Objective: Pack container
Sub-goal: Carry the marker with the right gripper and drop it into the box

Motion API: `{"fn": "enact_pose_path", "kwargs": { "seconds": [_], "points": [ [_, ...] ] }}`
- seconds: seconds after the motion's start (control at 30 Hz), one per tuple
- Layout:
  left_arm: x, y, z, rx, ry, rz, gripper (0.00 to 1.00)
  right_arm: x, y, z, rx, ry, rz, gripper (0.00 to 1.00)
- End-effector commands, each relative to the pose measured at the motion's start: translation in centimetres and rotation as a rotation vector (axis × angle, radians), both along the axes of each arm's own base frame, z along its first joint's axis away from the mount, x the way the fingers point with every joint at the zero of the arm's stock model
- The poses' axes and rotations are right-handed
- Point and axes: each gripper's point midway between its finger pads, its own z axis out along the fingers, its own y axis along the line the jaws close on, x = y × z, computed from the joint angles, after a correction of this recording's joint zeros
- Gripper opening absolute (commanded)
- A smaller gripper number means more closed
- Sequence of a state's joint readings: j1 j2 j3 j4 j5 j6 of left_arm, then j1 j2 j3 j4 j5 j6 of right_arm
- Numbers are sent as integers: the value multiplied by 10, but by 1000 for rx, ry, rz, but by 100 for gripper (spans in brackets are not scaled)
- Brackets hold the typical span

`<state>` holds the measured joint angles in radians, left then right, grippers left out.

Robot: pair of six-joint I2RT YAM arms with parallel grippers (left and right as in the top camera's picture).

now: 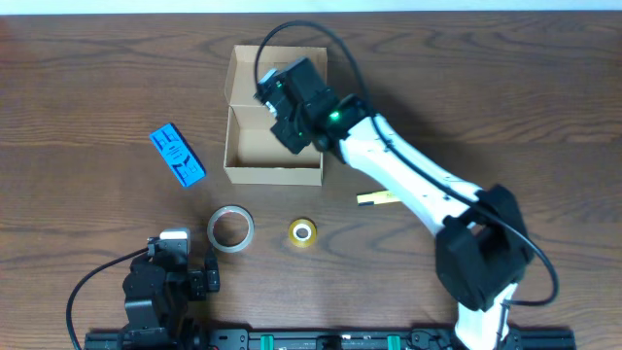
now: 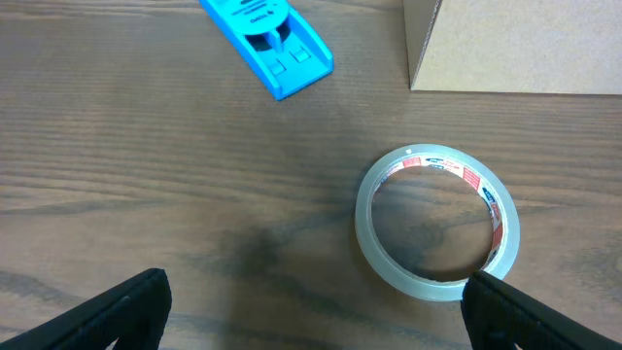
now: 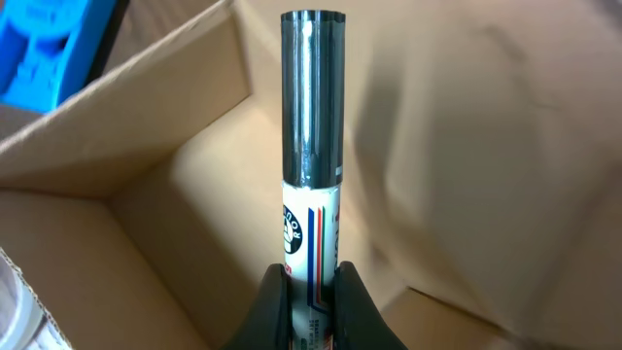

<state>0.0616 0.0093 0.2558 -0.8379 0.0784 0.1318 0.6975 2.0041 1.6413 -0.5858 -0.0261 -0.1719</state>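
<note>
The container [image 1: 255, 173] is a tan cardboard box standing open at the back centre, its flap lid raised at the far side. My right gripper [image 1: 289, 105] hovers over the box's opening. In the right wrist view the gripper [image 3: 311, 284] is shut on a marker [image 3: 311, 117] with a dark cap and white barrel, pointed down into the box interior [image 3: 146, 224]. My left gripper [image 1: 190, 255] rests at the front left. It is open and empty [image 2: 311, 303], just short of a clear tape roll [image 2: 367, 209]. A corner of the container [image 2: 515, 49] shows beyond that roll.
A blue plastic holder lies left of the box, and it also shows in the left wrist view [image 2: 267, 44]. The clear tape roll [image 1: 215, 229] and a small yellow tape roll [image 1: 293, 233] lie in front of the box. A thin yellowish stick [image 1: 377, 198] lies under the right arm.
</note>
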Motion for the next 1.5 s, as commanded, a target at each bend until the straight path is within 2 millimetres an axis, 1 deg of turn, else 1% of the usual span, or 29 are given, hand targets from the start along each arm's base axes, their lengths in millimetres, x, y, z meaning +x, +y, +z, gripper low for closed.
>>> {"fn": "enact_pose_path", "kwargs": {
  "seconds": [0.0,0.17,0.27,0.37,0.5,0.57,0.63,0.67,0.73,0.8,0.87,0.9,0.97,1.03,1.07,1.1,1.13,1.23,1.3,1.37,1.43,1.47],
  "points": [
    [-8,1,-12,6,54,2,95,-3,14,-4,-26,-19,68,1],
    [-8,1,-12,6,54,2,95,-9,16,-22,-60,12,85,2],
    [-8,1,-12,6,54,2,95,-8,13,-27,-78,15,76,1],
    [-8,1,-12,6,54,2,96,-8,13,-26,-81,11,74,12],
    [-8,1,-12,6,54,2,95,-4,13,-24,-81,-9,74,19],
    [-8,1,-12,6,54,3,95,-2,14,-23,-80,-18,70,24],
    [-8,1,-12,6,54,2,95,0,14,-22,-79,-28,66,35],
    [-8,1,-12,6,54,2,95,0,14,-22,-79,-31,65,38],
    [-8,1,-12,6,54,2,95,1,15,-21,-75,-35,64,41],
    [-8,1,-12,6,54,2,95,3,16,-17,-68,-42,63,43],
    [-8,1,-12,6,54,2,95,5,19,-7,-54,-59,62,44],
    [-8,1,-12,6,54,2,95,7,19,-1,-46,-70,61,43],
    [-8,1,-12,6,54,2,95,13,17,18,-42,-118,38,45],
    [-8,1,-12,6,54,2,95,15,10,37,-34,-137,-20,47],
    [-8,1,-12,6,54,2,95,14,7,46,-23,-138,-41,51],
    [-8,1,-12,6,54,2,95,9,3,60,-13,-143,-38,68],
    [-8,1,-12,6,54,2,95,5,0,67,-9,-142,-37,77],
    [-8,1,-12,6,54,2,95,-10,-21,88,-25,-120,-53,88],
    [-8,1,-12,6,54,2,95,-25,-47,97,-60,-83,-69,92],
    [-8,1,-12,6,54,2,95,-34,-69,100,-84,-56,-91,92],
    [-8,1,-12,6,54,2,95,-45,-88,101,-92,-26,-92,94],
    [-8,1,-12,6,54,2,95,-49,-94,101,-87,-14,-88,94]
  ]
}}
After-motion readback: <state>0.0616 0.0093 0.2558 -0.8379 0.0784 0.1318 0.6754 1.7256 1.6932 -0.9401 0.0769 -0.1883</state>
